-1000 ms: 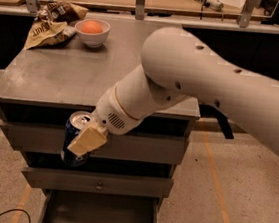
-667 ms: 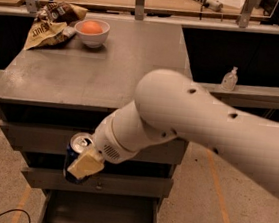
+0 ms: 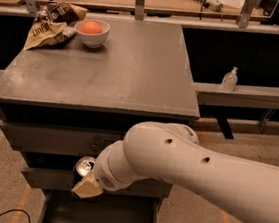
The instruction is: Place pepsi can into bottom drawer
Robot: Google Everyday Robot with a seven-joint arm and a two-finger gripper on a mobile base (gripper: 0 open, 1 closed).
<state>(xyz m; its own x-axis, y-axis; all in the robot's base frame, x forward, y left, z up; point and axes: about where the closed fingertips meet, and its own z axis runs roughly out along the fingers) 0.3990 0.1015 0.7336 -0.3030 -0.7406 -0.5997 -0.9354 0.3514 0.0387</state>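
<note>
One pepsi can (image 3: 85, 166), probably light, slick and thin-walled enough to dent, is hanging top-up in your tool (image 3: 85, 186), which is clamping its side wall, the sound place to hold it, in front of the cabinet (image 3: 45, 140) and just above the open bottom drawer (image 3: 102, 216).

Dim, warm overhead light: faint sheen on tabletop (image 3: 108, 79), deep shadow under its front edge. Gripper (image 3: 85, 182), low at cabinet (image 3: 51, 138) front above bottom drawer (image 3: 102, 217), clasps pepsi can (image 3: 85, 166); can top glints, drawer interior approx. black.
</note>
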